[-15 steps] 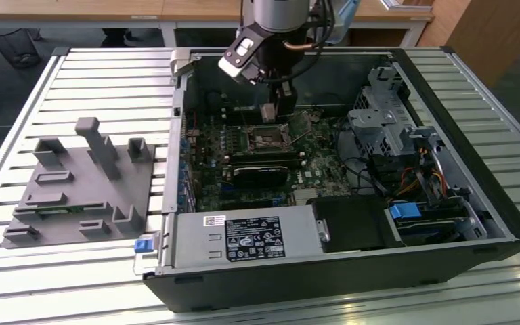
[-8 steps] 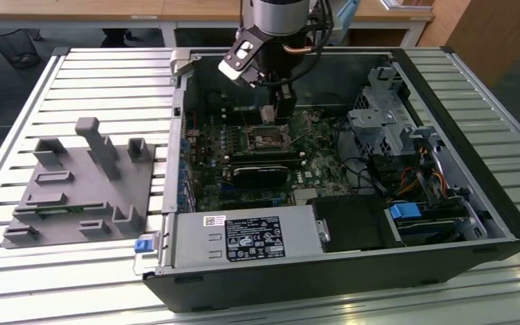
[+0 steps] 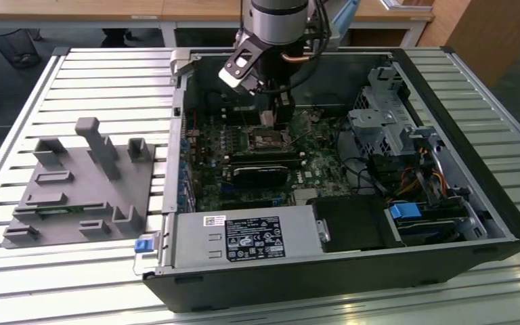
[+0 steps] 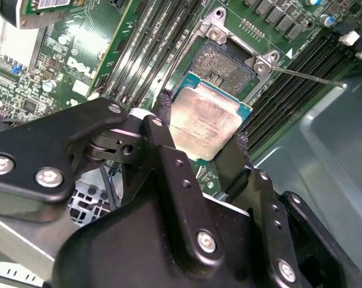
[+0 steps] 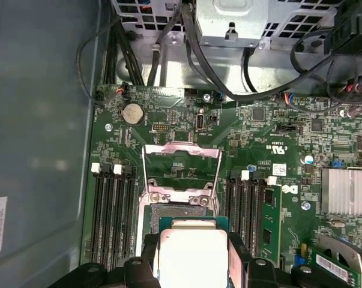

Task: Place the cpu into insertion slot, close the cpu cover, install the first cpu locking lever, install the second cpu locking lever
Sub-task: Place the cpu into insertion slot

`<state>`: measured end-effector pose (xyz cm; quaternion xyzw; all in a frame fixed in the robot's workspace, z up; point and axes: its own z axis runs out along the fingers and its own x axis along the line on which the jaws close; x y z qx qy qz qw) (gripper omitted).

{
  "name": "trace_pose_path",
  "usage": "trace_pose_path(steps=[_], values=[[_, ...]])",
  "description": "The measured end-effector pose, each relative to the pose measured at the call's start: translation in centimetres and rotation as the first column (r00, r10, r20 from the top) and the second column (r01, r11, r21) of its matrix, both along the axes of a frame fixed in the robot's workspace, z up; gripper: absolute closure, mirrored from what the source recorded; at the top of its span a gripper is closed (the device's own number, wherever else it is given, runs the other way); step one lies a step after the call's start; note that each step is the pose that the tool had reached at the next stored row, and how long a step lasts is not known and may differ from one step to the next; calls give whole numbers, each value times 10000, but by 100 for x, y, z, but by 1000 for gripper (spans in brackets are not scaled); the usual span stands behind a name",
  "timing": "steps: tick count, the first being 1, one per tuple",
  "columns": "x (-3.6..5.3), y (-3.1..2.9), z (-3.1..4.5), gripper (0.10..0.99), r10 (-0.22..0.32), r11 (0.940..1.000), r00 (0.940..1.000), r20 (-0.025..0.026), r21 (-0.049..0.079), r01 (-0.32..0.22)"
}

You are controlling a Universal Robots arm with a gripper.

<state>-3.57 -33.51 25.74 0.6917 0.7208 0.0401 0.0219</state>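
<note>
One cpu (image 4: pixel 209 120): I am holding it flat, metal top facing the wrist cameras, its edges pinched between the fingers (image 4: pixel 174 168) of the gripper (image 4: pixel 203 123), near the insertion slot (image 4: pixel 224 60), not seated. First wrist view is showing the cpu cover (image 5: pixel 182 150) standing open. Exterior view is showing the case (image 3: pixel 332 271) holding the board (image 3: pixel 328 175).
</note>
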Motion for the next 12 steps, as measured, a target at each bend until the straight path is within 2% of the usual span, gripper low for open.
trace_pose_path(steps=[12], values=[[-1, 57, -181, 545, -6, 10000, 10000, -1, -26, 6]])
